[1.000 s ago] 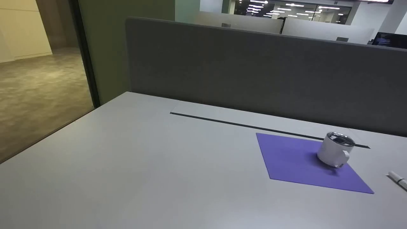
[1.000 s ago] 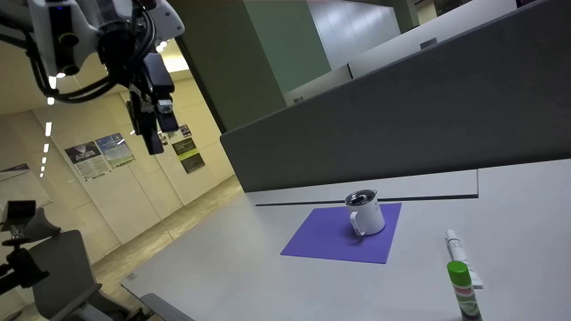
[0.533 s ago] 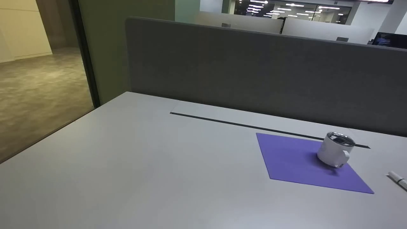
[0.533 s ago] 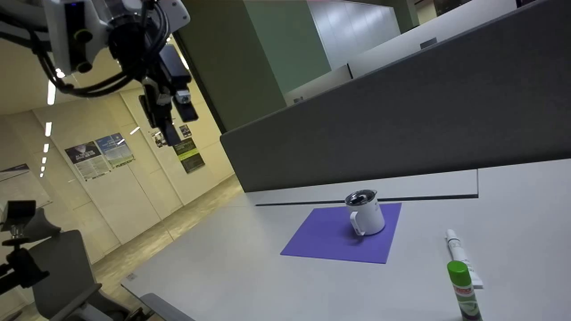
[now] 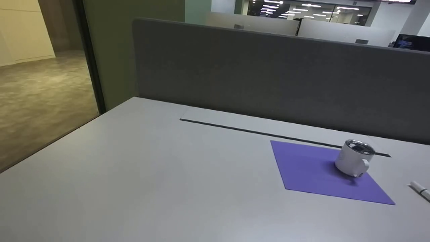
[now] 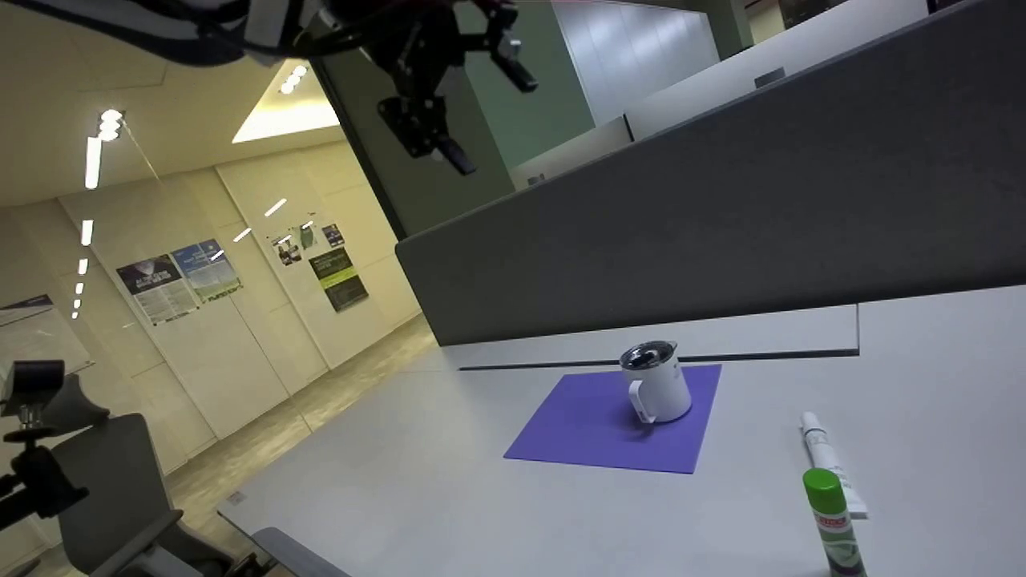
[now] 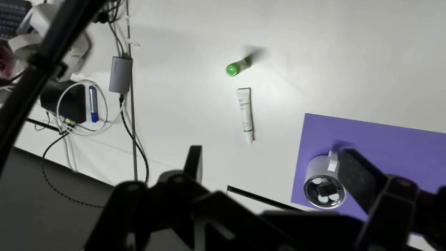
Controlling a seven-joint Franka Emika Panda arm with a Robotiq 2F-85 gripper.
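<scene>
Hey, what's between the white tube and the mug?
In the wrist view, only bare desk and then a strip of purple mat separate the tube from the mug.

There is one lidded white mug (image 6: 660,394), one purple mat (image 6: 581,429), one white tube (image 7: 246,113), one green-capped cylinder (image 7: 239,67), one blue marker (image 7: 93,104), one small gray box (image 7: 121,74), one keyboard (image 7: 13,17), one desk (image 6: 449,481), one dark gray partition (image 6: 721,232), one robot arm (image 6: 196,46), and one gripper (image 6: 494,122) with two fingers (image 7: 359,177).

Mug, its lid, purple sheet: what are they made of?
Mug: likely coated metal, possibly ceramic; smooth white, silvery at the top.
Lid: probably plastic; glossy, bright reflections.
Purple sheet: paper, plastic or foam, can't tell; thin, flat, matte without glare.
</scene>
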